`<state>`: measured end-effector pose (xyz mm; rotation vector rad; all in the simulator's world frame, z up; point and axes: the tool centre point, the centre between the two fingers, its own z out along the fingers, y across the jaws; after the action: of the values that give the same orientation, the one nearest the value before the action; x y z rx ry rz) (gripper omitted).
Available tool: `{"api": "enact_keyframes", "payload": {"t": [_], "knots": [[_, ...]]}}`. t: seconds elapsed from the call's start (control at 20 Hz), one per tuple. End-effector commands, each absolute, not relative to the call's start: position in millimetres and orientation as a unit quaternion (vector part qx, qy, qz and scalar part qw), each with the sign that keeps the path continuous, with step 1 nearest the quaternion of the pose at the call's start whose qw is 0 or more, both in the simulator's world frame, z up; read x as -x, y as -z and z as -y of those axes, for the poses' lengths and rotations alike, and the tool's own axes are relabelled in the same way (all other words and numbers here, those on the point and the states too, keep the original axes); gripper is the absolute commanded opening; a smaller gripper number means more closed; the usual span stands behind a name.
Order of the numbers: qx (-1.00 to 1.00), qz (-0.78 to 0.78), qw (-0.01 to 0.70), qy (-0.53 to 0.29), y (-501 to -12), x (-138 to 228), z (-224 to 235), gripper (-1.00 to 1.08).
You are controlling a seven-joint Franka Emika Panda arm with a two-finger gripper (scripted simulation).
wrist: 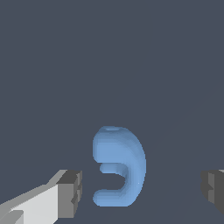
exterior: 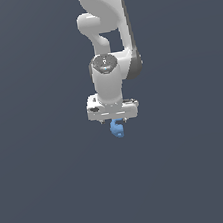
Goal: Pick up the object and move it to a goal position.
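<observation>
Below, the object sits between the spread fingers, untouched.

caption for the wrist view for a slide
Wrist view: open claw straddling the light-blue hooked object, with a gap on each side between it and the fingers.

We see a plain, flat dark grey-blue surface filling the frame; a small light-blue curled, hook-shaped lump sits near its centre.
</observation>
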<state>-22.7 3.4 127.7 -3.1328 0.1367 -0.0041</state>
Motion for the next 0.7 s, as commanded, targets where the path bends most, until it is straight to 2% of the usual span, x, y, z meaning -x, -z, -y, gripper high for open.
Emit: {"api": "enact_keyframes", "payload": {"t": [0.0,0.65], "knots": [[0.999,-0.045,0.002,0.001,-117,30,-9,1.0],[0.999,-0.045,0.0,0.0,-97,37,-14,1.0]]}}
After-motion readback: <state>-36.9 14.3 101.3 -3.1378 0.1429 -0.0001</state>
